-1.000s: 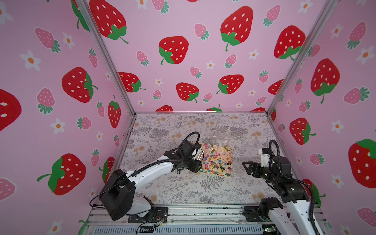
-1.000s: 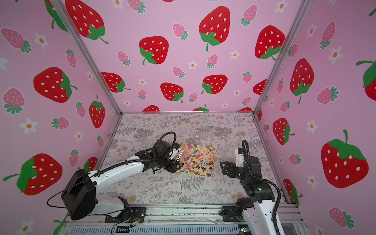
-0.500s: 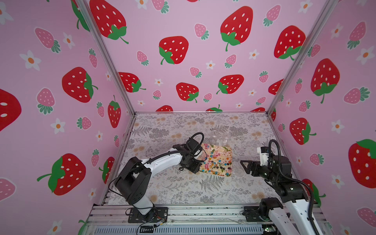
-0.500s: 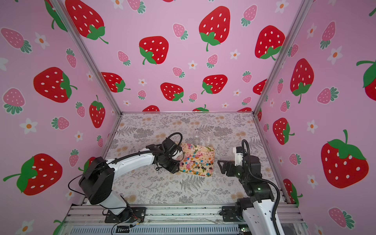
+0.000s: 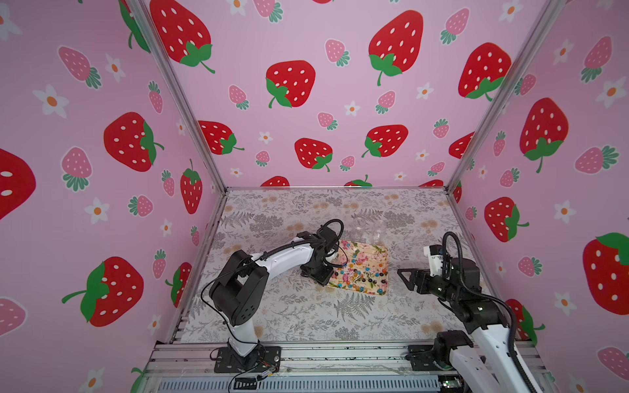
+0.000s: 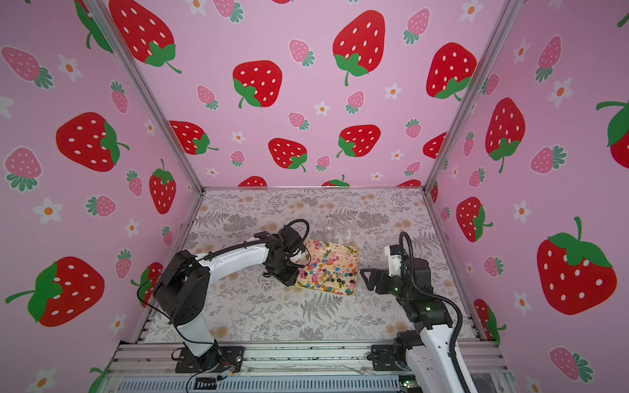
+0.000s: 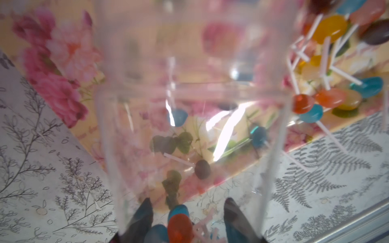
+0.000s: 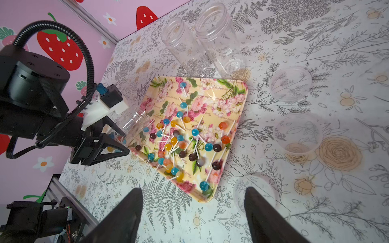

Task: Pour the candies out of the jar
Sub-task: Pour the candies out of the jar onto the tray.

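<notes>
Since a second ago our left arm has swung its dark elbow block up and inward, while our left hand (image 8: 125, 143) has barely shifted and our right arm has kept its place. We keep the left hand clamped on the clear jar (image 8: 134, 121), which lies tipped on its side with its mouth pointing away from the fingers (image 7: 143, 218), over the near edge of the flowered tray (image 8: 231, 98). Most of the candies (image 8: 179, 145) lie scattered on that tray just beyond the jar's mouth, their sticks crossing. In the left wrist view we see a few, orange and blue, at the jar's closed end between the fingers. Our right hand (image 8: 193, 189) hovers with its fingers wide apart and nothing between them, the tray's corner just ahead of its tips and apart from them. Off to one side of this hand three clear round lids (image 8: 290, 84) rest on the bench (image 8: 315, 210). Well beyond it, past the tray's far edge, stand two empty clear jars (image 8: 216, 40).
</notes>
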You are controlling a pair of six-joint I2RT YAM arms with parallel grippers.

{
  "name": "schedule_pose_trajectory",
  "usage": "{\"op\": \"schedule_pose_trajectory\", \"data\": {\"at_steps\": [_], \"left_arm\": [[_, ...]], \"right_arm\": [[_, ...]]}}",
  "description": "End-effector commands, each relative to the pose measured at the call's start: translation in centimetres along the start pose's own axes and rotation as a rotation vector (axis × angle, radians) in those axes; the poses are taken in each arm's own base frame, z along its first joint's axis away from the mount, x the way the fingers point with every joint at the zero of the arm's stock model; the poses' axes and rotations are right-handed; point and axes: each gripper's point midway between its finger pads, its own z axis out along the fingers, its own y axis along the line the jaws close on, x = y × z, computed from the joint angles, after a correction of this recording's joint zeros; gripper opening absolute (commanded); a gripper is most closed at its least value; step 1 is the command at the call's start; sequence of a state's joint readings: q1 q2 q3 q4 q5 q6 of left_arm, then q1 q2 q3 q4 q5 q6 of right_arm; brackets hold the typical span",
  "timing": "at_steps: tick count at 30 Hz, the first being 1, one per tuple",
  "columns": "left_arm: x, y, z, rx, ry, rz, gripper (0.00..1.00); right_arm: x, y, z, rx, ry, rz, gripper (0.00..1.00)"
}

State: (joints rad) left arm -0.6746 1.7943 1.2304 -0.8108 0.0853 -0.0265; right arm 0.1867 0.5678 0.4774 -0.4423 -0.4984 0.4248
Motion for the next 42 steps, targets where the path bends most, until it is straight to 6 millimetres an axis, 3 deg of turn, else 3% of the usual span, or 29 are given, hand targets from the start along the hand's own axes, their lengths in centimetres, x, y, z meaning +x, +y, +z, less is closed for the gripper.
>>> {"op": "schedule_pose_trajectory", "data": {"at_steps": [1,16,29,42], "left_arm": [[0.3,1.1,-0.3,-0.054,0.058,0.041,0.53],[0.0,4.7,-1.5,-0.292,0.197,0.188,0.54],[-2.7,5.2,-3.5,-0.583,0.263,0.456,0.57],[-5.3,6.3,-6.0,-0.952,0.347,0.711,0.58]], "right_arm": [[-0.4,0.3,-0.3,-0.010,-0.031,-0.013,0.78],[0.1,0.0,0.0,-0.003,-0.007,-0.024,0.79],[1.3,0.1,-0.7,0.002,0.036,0.003,0.79],[1.3,0.6,-1.0,-0.014,0.047,0.014,0.79]]}}
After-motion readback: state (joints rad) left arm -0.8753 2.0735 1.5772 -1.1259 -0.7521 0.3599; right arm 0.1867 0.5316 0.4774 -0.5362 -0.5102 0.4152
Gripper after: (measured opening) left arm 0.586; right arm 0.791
